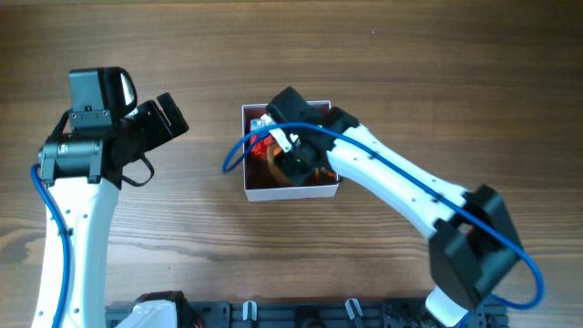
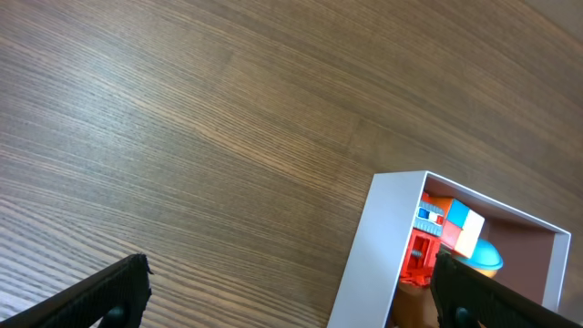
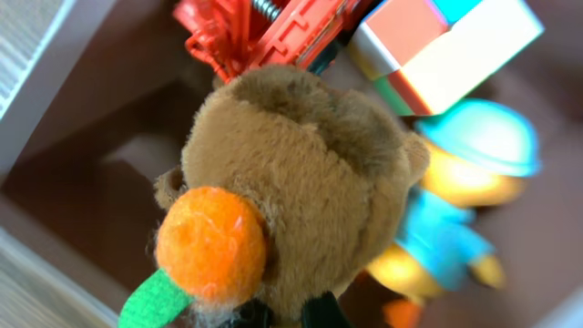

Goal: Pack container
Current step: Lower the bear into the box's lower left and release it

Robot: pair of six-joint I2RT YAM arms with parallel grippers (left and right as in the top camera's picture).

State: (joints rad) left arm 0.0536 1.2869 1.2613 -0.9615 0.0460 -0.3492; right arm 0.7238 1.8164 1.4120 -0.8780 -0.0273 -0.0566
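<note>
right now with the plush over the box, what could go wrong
The container is already crowded: the brown plush toy may land on the red toy and colored cube and sit above the rim or roll out. The right gripper could also nudge the thin wall.

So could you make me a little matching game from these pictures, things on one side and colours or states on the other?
Things:
1. plush toy
2. container
3. left gripper
4. plastic toy

Colours or states:
a. red
b. open, holding nothing
c. brown, with a toy orange on its head
d. white outside, dark reddish-brown inside

Pairs: 1-c, 2-d, 3-b, 4-a
</note>
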